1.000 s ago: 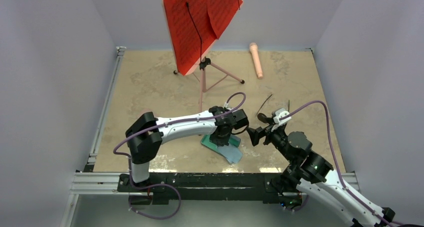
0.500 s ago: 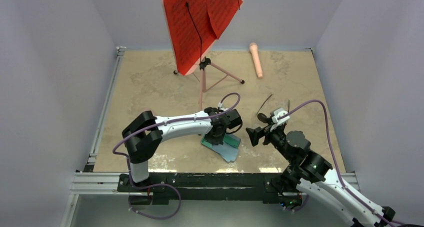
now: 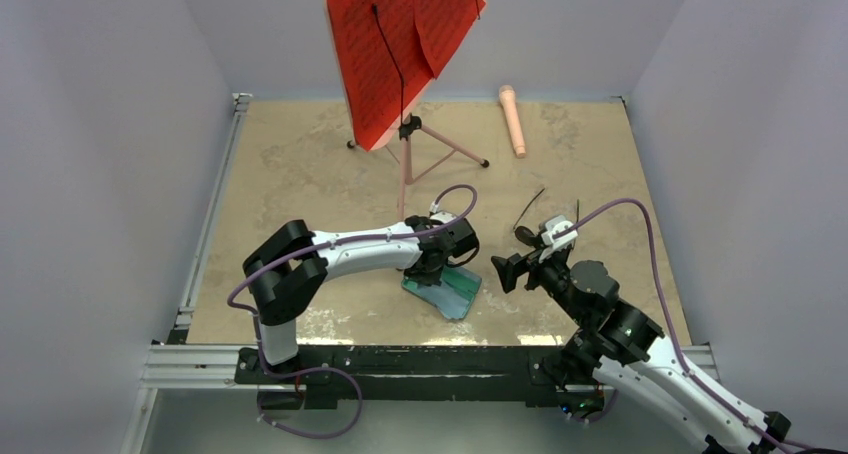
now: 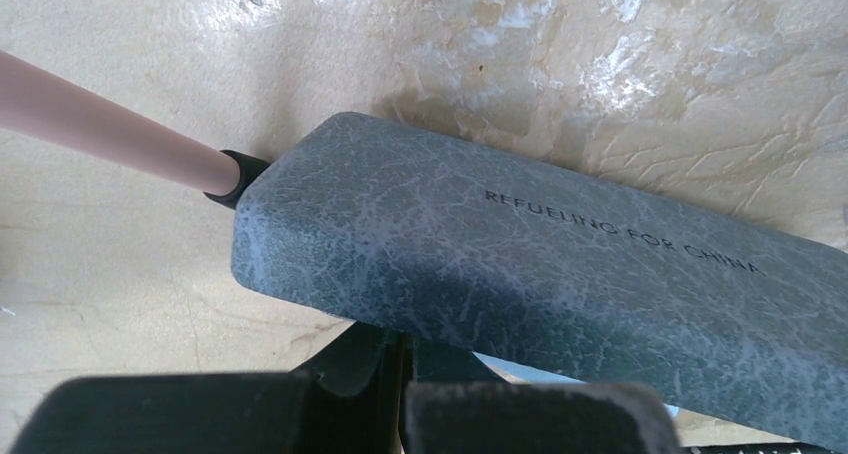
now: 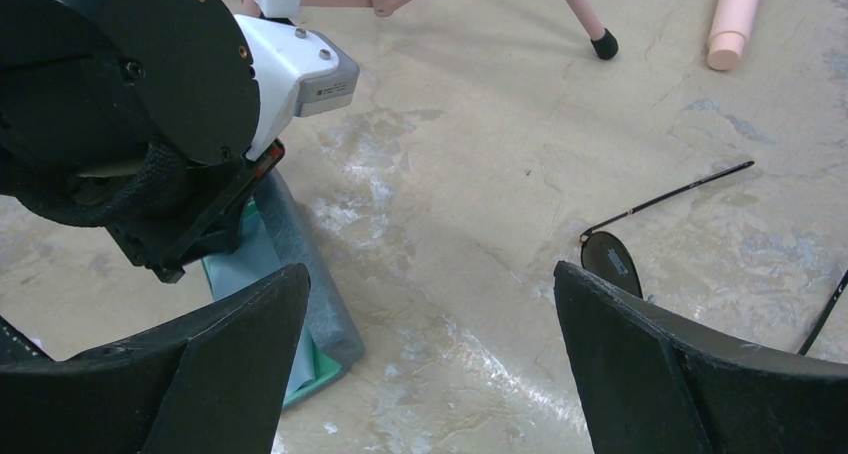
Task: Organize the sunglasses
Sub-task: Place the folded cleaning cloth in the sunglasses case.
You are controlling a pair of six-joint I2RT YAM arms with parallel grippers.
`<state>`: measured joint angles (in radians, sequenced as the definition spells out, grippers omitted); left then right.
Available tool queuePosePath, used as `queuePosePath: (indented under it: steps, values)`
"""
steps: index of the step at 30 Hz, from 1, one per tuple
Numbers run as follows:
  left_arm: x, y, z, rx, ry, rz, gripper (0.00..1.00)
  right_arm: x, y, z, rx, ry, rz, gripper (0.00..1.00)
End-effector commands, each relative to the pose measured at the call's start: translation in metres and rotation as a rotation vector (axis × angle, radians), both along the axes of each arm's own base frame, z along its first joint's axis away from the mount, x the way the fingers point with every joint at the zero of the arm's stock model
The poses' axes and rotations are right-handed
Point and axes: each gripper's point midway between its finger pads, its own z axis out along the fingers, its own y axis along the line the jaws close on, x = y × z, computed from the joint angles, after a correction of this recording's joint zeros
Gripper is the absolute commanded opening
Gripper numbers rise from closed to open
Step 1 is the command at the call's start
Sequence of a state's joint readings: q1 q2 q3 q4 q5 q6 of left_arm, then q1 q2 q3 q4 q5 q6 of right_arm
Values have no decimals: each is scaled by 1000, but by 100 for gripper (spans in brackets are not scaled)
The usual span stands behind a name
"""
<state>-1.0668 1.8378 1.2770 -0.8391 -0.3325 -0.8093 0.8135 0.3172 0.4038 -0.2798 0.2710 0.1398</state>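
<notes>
landmark: the grey-blue case (image 3: pixel 455 296) lay on the worktop (image 3: pixel 300 164) close to the arm bases. its lid was raised off a teal lining, and the print on the lid read "refueling for china".
left claw: the left claw (image 4: pixel 400 369) was closed all the way, its fingers pressed together at the near edge of the case, just under the lid. whether it pinched any part of the case could not be told.
right claw: the right claw (image 5: pixel 430 274) was spread wide with only bare worktop between its fingers (image 5: pixel 650 364). it hung just right of the case, apart from it.
black sunglasses: the black sunglasses (image 5: pixel 612 262) lay on the worktop to the right of the case and a little farther back, past the right claw. the thin arms were unfolded, and one dark lens sat just beside that claw's right finger.
music stand: the music stand (image 3: pixel 400 44) stood behind the case with red sheets on it. one pink leg ended in a black foot (image 4: pixel 235 179) at the case's far corner.
pink microphone: the pink microphone (image 3: pixel 512 119) lay well behind the case and to its right, near the back wall.
</notes>
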Motion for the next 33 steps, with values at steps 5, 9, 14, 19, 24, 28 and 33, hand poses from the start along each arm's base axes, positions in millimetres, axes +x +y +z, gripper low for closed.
queuePosePath:
  steps: [5, 9, 14, 19, 24, 28, 33]
  values:
    - [9, 15, 2, 51, -40, 84, 0, 1, 2, 13, 32, -12, -4, 96]
    - [3, 17, -1, 59, -7, 108, 0, 1, 2, 14, 35, -14, -2, 96]
    - [0, 18, -2, 55, 17, 132, 15, 1, 3, 14, 34, -10, -1, 96]
    - [3, 15, 10, 20, -6, 128, 35, 0, 2, 15, 36, -8, -1, 96]
    - [8, 13, 33, -20, -47, 125, 50, 1, -2, 18, 71, 6, -40, 98]
    - [7, 18, 52, -59, -79, 136, 79, 9, -40, 23, 269, 67, -326, 99]
    - [2, 31, 82, -151, -132, 172, 99, 4, -52, 30, 408, 67, -389, 98]
